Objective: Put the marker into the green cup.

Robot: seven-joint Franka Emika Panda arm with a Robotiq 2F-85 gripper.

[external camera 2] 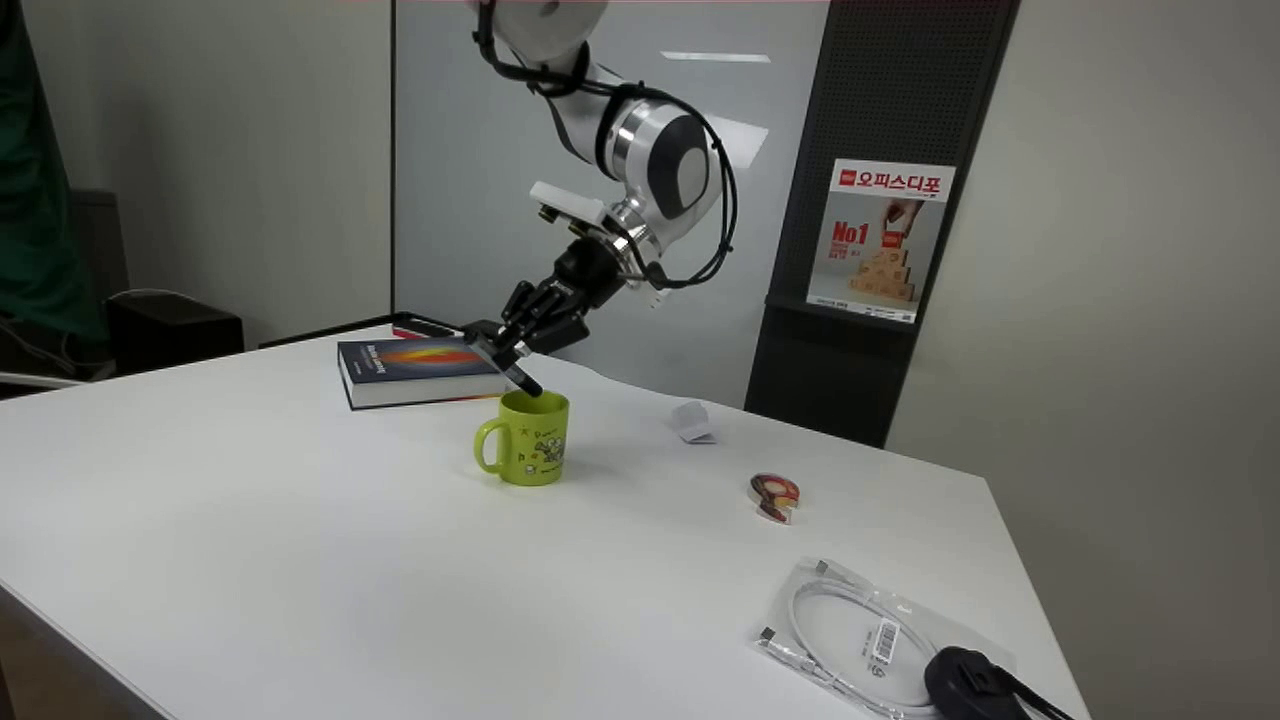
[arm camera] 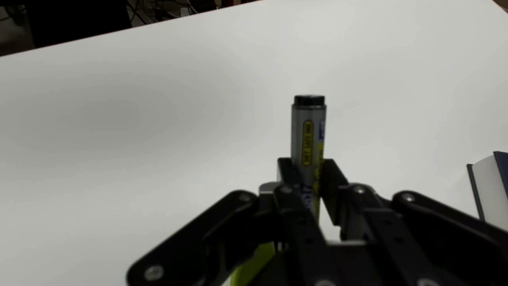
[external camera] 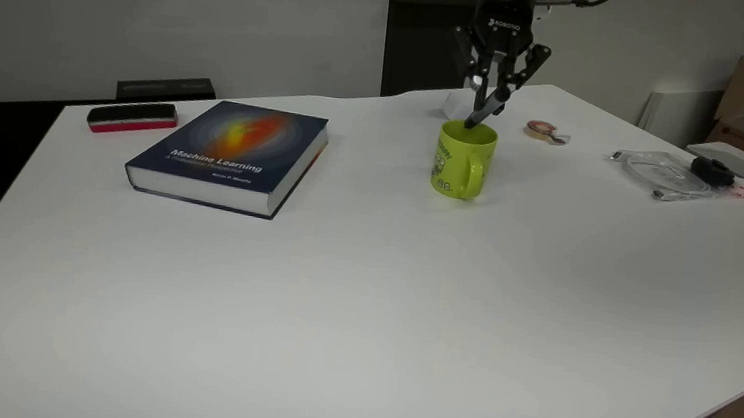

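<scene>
Lime green over the cup point(external camera: 460, 161), with dark cartoon drawings and lettering on its side; grey along the marker point(arm camera: 308, 155), with a yellow label, blue print and a black end. Dark navy across the book point(external camera: 231, 144), broken by a blurred flare of red, orange and yellow and white lettering, pale page edges below. Black with white lettering on the gripper point(arm camera: 309, 165), black over red on the oblong block point(external camera: 132, 117), white on the tabletop point(external camera: 336, 301).

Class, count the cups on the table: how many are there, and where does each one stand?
1. The green cup stands on the white table, below the marker held by the gripper. No other cup shows in any view.
</scene>
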